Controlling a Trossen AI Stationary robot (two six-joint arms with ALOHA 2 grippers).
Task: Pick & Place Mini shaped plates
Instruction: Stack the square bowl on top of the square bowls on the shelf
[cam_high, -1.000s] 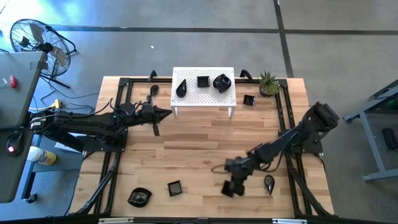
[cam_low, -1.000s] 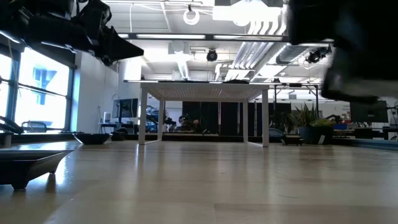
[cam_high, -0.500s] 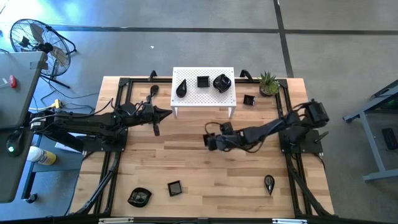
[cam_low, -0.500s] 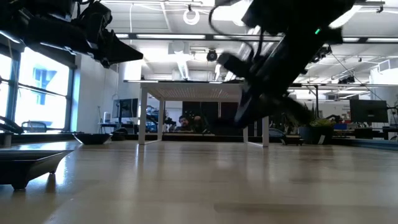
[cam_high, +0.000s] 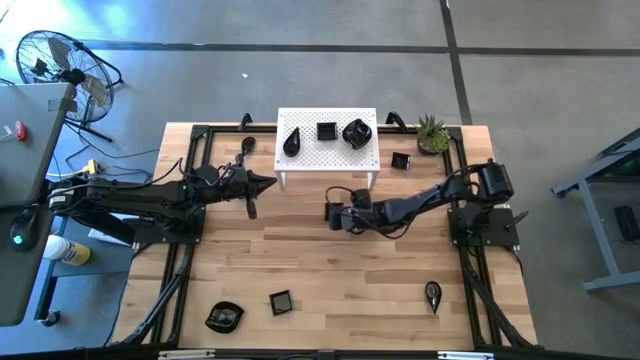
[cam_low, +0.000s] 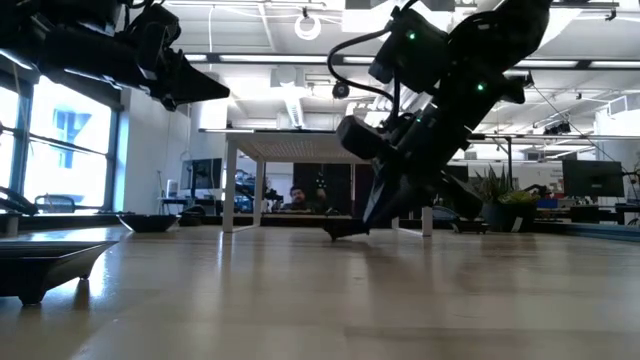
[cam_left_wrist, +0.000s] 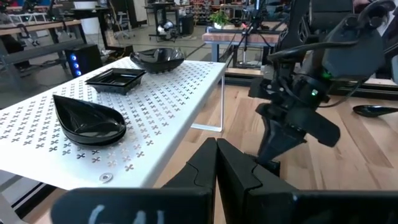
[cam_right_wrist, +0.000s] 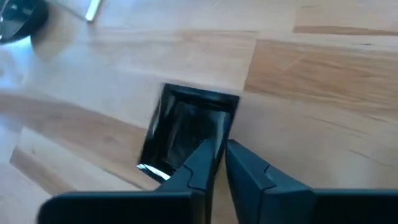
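Observation:
A small black square mini plate (cam_right_wrist: 186, 134) is at the table's middle, just in front of the white perforated stand (cam_high: 327, 148). My right gripper (cam_right_wrist: 220, 149) is just opening on it; in the high view my right gripper (cam_high: 333, 215) covers it. Three mini plates sit on the stand: a teardrop (cam_high: 291, 142), a square (cam_high: 326, 131) and a rounded one (cam_high: 357, 133). Others lie on the table at the far right (cam_high: 400, 161), near right (cam_high: 432, 294) and near left (cam_high: 281, 301), (cam_high: 224, 317). My left gripper (cam_high: 268, 183) hovers shut, left of the stand. My right gripper has the square plate's rim (cam_right_wrist: 225, 127) between its two fingers, one finger (cam_right_wrist: 199, 165) over the plate's inside and the other outside. The fingers slant down from the table's right. The plate (cam_low: 345, 231) is tilted, its low edge on the table.
The stand's legs (cam_low: 230, 185) rise close behind the right gripper. A green potted plant (cam_high: 432, 133) stands at the far right corner. Black frame rails (cam_high: 190, 240) run along the table's left and right sides. Bare wood lies between the stand and the near plates.
My right gripper has swung from the table's near right toward the middle, ending just in front of the stand. It has come down and its wrist has rolled. The square plate's low edge now touches the table.

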